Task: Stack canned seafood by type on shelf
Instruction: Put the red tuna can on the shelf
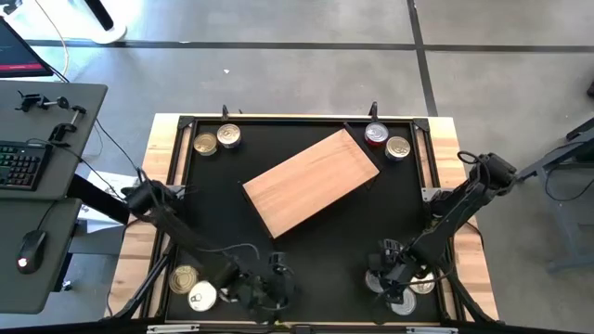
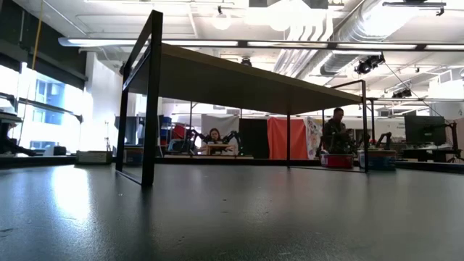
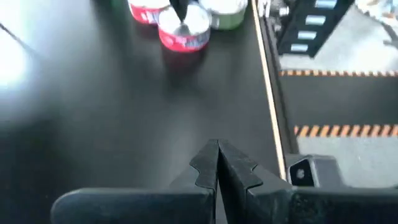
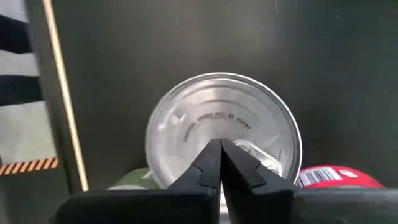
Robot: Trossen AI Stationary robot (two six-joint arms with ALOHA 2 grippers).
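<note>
Right wrist view, right end effector (image 4: 219,163) closed above silver tin (image 4: 224,127), stamped print readable.

left gripper (image 3: 217,163): fingers pressed together, holding nothing, over black tabletop (image 3: 124,112) | red-labelled tin (image 3: 185,29) far ahead, silver top | green-labelled tin (image 3: 225,11) touching it | table's wooden edge (image 3: 268,93) alongside

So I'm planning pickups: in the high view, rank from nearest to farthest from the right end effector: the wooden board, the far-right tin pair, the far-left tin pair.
From the right end effector:
1. Wooden board, table centre.
2. Far-right tin pair, far right corner.
3. Far-left tin pair, far left corner.
</note>
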